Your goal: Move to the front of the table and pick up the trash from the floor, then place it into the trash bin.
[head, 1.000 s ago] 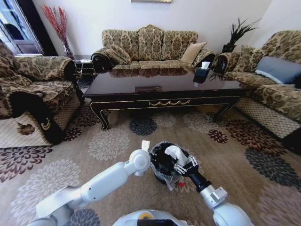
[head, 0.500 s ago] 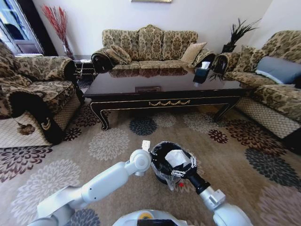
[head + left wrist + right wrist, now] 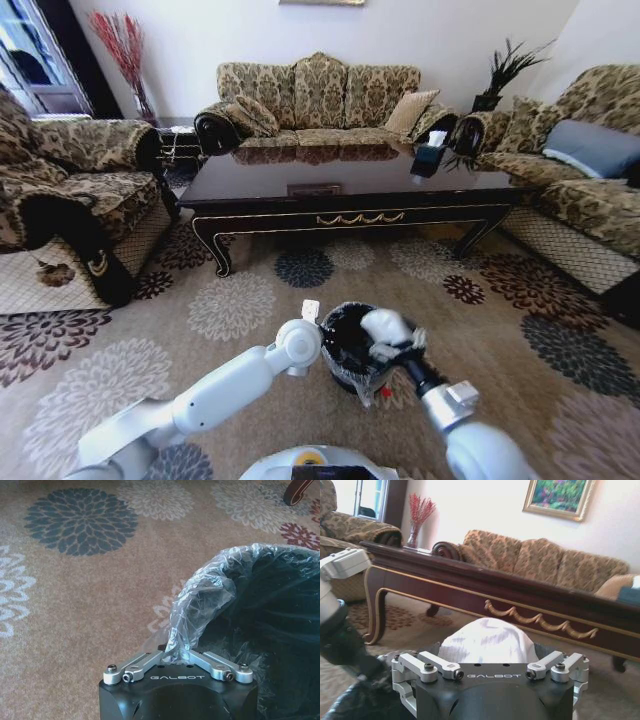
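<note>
Right hand (image 3: pixel 388 338), lower centre, open around the white paper trash (image 3: pixel 381 324), has tilted over the trash bin (image 3: pixel 345 350) mouth; release seems under way. Left hand (image 3: pixel 176 656) pinches the liner (image 3: pixel 202 597).

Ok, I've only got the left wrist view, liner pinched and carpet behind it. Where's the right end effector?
Observer: In the head view, the right end effector is above the trash bin opening, across from the left end effector pinching the liner.
Operator: Is it carrying anything?
Observer: Yes, crumpled white paper sits between its fingers.
Operator: Anything on the floor nearby?
Observer: Something small and red lies on the carpet beside the bin. I can't tell what it is.
</note>
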Tool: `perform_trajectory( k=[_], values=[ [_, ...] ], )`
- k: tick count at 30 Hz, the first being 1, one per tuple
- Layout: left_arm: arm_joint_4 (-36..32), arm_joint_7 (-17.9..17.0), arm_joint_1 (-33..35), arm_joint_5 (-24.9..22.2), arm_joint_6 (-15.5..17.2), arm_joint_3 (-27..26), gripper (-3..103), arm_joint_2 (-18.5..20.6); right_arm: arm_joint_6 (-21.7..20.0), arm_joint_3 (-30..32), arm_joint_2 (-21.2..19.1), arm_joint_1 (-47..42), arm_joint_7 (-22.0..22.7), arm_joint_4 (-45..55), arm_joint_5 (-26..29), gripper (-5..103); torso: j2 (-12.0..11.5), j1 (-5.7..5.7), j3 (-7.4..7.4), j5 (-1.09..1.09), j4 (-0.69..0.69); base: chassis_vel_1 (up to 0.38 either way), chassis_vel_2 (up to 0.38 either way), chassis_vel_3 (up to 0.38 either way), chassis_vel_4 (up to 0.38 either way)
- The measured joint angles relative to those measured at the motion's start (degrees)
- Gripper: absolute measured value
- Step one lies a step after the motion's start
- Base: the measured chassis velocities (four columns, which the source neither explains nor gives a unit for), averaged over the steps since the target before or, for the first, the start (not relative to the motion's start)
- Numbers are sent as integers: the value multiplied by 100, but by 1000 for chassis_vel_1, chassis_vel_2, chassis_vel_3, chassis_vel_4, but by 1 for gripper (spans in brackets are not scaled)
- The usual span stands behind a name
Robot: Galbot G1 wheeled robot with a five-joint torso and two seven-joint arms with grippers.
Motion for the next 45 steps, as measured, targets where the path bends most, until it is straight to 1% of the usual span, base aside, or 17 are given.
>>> perform_trajectory(
  k=[6, 8, 13, 14, 17, 20, 21, 24, 25, 27, 28, 33, 36, 37, 38, 39, 45],
  values=[
    [19, 3, -51, -27, 0, 16, 0, -27, 253, 248, 43, -70, -271, 109, -371, 100, 0, 0, -1, 0, 1, 0, 0, 0, 0],
    [53, 0, -83, -30, 0, 67, 0, -87, 487, 367, 151, -182, -390, 175, -965, 100, 0, 0, 0, -1, 0, 0, 0, 0, 0],
    [81, -8, -85, -32, -2, 92, 0, -137, 667, 379, 252, -452, -811, 363, -1030, 100, 0, 0, -1, -3, -1, 0, 0, 0, 0],
    [81, -6, -77, -34, -2, 92, 0, -138, 685, 374, 243, -537, -1076, 493, -778, 100, 0, 0, -1, 3, 2, 0, 0, 0, 0],
    [116, -12, -74, -26, -3, 102, 0, -156, 376, 296, 251, -636, -989, 750, -484, 100, 0, 0, -1, -6, 0, 0, 0, 0, 0],
    [125, -11, -71, -29, -3, 104, 0, -192, 312, 299, 214, -608, -1177, 732, -58, 100, 0, 0, -1, 2, 2, 0, 0, 0, 0],
    [126, -21, -63, -24, -5, 114, 0, -219, 96, 238, 220, -600, -937, 755, -12, 100, 0, 0, -1, 0, 1, 0, 0, 0, 0],
    [119, -16, -52, -33, -8, 133, 0, -247, 207, 254, 256, -520, -1050, 688, 79, 100, 0, 0, -1, 0, 2, 0, 0, 0, 0],
    [116, -27, -46, -30, -8, 142, 0, -253, -25, 128, 278, -584, -932, 796, 494, 100, 0, 0, -1, 5, 2, 0, 0, 0, 0],
    [116, -34, -48, -33, -8, 162, 0, -254, -85, 14, 425, -553, -711, 811, 549, 100, 0, 0, -1, -5, -1, 0, 0, 0, 0],
    [119, -33, -58, -36, -8, 169, 0, -253, -169, -92, 452, -569, -740, 866, 1241, 100, 0, 0, -1, 5, 3, 0, 0, 0, 0],
    [129, -37, -89, -51, -8, 177, 0, -260, -347, -63, 502, -493, -429, 965, 1675, 100, 0, 0, -1, 6, 3, 0, 0, 0, 0],
    [139, -34, -89, -57, -8, 175, 0, -282, -271, 147, 490, -390, -456, 985, 1488, 100, 0, 0, -1, -3, 1, 0, 0, 0, 0],
    [148, -34, -80, -54, -8, 173, 0, -287, -471, 170, 463, -415, -408, 1030, 1775, 100, 0, 0, -1, -1, 3, 0, 0, 0, 0],
    [159, -40, -77, -37, -9, 170, 0, -288, -547, 198, 486, -432, -258, 1034, 1551, 100, 0, 0, -1, 1, 1, 0, 0, 0, 0],
    [175, -38, -65, -32, -9, 169, 0, -293, -133, 333, 505, -346, -488, 956, 885, 100, 0, 0, 0, -2, 1, 0, 0, 0, 0],
    [175, -35, -43, -21, -9, 137, 0, -289, -443, 184, 547, -585, -720, 1054, 1458, 100, 0, 0, -1, -1, 1, 0, 0, 0, 0]
  ],
)
